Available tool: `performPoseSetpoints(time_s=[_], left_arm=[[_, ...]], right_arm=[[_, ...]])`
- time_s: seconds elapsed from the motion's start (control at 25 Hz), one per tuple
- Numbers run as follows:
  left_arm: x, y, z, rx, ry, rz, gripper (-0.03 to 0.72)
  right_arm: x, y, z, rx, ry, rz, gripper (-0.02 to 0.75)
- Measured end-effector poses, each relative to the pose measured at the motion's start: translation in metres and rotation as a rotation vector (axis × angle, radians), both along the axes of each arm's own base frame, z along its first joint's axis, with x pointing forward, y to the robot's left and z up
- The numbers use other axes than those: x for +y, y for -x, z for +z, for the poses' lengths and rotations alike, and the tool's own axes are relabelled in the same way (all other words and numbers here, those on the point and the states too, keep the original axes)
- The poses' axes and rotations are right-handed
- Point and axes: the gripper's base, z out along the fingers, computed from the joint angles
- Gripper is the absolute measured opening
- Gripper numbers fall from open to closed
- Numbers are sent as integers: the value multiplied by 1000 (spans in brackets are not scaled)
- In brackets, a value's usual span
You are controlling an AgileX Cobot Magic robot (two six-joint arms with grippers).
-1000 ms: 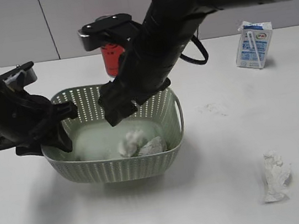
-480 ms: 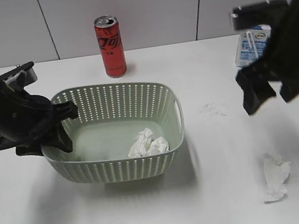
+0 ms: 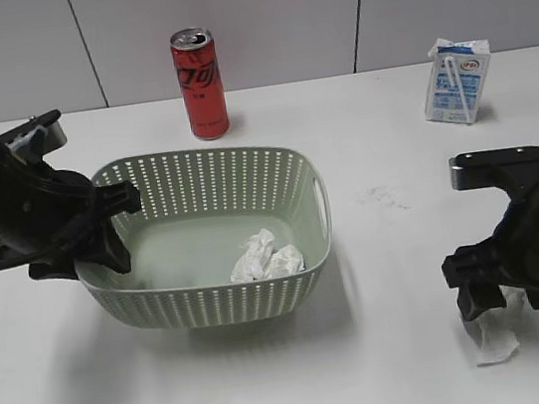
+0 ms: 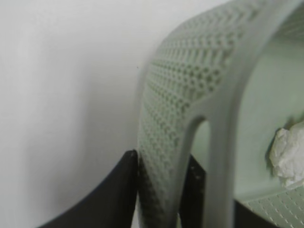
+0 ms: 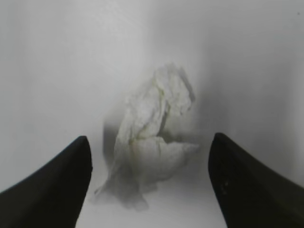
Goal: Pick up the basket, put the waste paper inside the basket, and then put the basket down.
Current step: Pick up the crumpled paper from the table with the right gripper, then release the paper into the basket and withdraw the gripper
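Note:
The pale green basket (image 3: 215,232) is held at its left rim by my left gripper (image 3: 105,247), which is shut on the basket wall (image 4: 166,156). Two white paper wads lie inside the basket and one shows in the left wrist view (image 4: 287,154). The third, longer paper wad (image 3: 493,335) lies on the table at the right front. My right gripper (image 3: 494,296) is open directly over it, with the wad (image 5: 153,142) between its two fingers (image 5: 149,185).
A red soda can (image 3: 200,83) stands behind the basket. A blue-and-white milk carton (image 3: 457,80) stands at the back right. The white table (image 3: 364,159) reaches to the grey back wall.
My right arm has swung from over the basket to the right and down over the loose wad. The first two wads now lie in the basket. The left arm has not moved.

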Motion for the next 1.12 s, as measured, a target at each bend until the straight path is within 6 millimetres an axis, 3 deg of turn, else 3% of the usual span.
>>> performPoseSetpoints(time_s=[0.12, 0.2, 0.28, 0.36, 0.44, 0.6, 0.64, 0.72, 0.8, 0.92, 1.04, 1.12], left_arm=[[0, 0, 0, -1, 0, 0, 213], [0, 0, 0, 0, 0, 0, 213], [0, 0, 0, 1, 0, 0, 213], [0, 0, 0, 1, 0, 0, 213], [0, 0, 0, 1, 0, 0, 213], [0, 0, 0, 1, 1, 0, 213], [0, 0, 0, 2, 0, 0, 213], [0, 0, 0, 3, 0, 0, 213], [0, 0, 0, 5, 0, 0, 213], [0, 0, 0, 6, 2, 1, 213], [0, 1, 0, 8, 6, 4, 213], [-1, 1, 0, 9, 7, 5, 213]], right_arm=[[1, -4, -11, 13, 14, 7, 507], [1, -6, -10, 2, 15, 13, 361], [2, -7, -4, -10, 12, 18, 134], [8, -13, 21, -79, -13, 44, 41], [21, -21, 62, -211, -60, 110, 17], [68, -36, 161, -536, -187, 305, 15], [82, -38, 178, -589, -208, 357, 15], [107, -42, 193, -624, -233, 434, 15], [136, -48, 183, -576, -229, 502, 15], [172, -52, 144, -426, -200, 589, 45], [196, -50, 113, -273, -192, 688, 243], [202, -51, 108, -227, -182, 722, 449]])
